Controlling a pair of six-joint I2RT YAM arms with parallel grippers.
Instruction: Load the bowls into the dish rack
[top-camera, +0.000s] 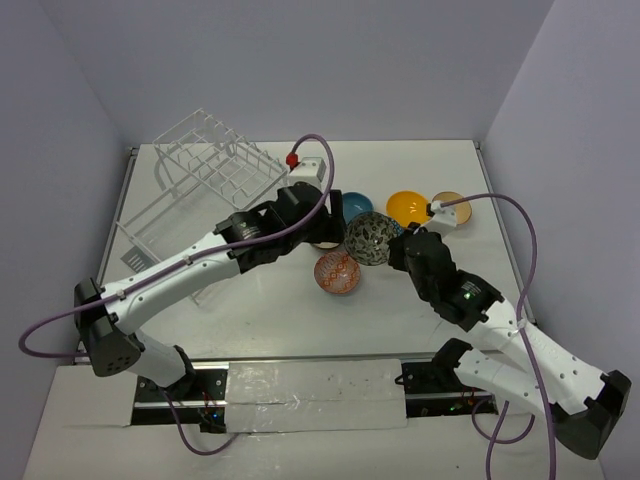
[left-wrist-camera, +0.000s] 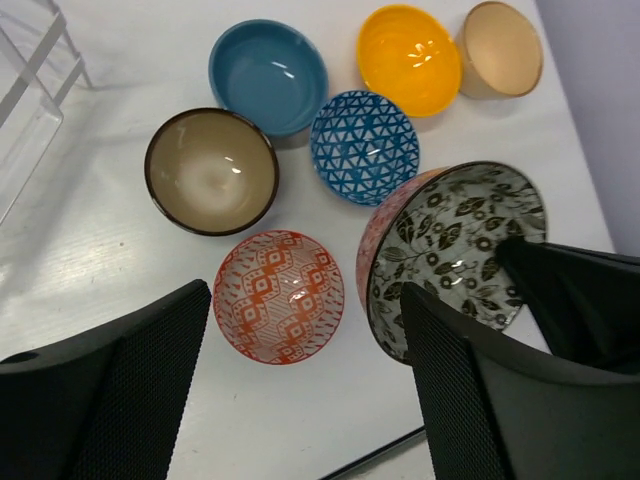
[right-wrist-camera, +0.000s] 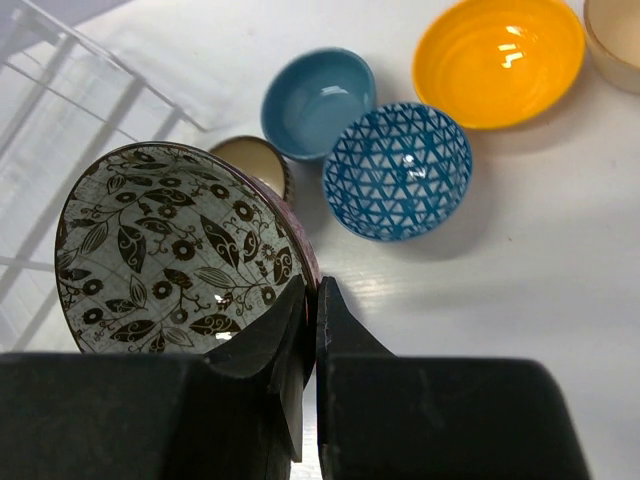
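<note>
My right gripper (top-camera: 398, 246) is shut on the rim of the grey patterned bowl (top-camera: 371, 238) and holds it tilted above the table; the pinch shows in the right wrist view (right-wrist-camera: 315, 296). My left gripper (top-camera: 333, 215) is open and empty, and hovers over the salmon bowl (left-wrist-camera: 278, 296), with the grey bowl (left-wrist-camera: 455, 245) beside its right finger. On the table lie the dark brown bowl (left-wrist-camera: 212, 170), the blue patterned bowl (left-wrist-camera: 363, 146), the teal bowl (left-wrist-camera: 268, 75), the orange-yellow bowl (left-wrist-camera: 408, 60) and the tan bowl (left-wrist-camera: 500, 48). The white wire dish rack (top-camera: 205, 170) stands at the far left.
The small white block with a red knob (top-camera: 305, 163) just right of the rack is part of my left arm. Purple cables (top-camera: 515, 215) loop over both arms. The table's right edge (top-camera: 500, 210) runs close behind the tan bowl. Walls close in on three sides.
</note>
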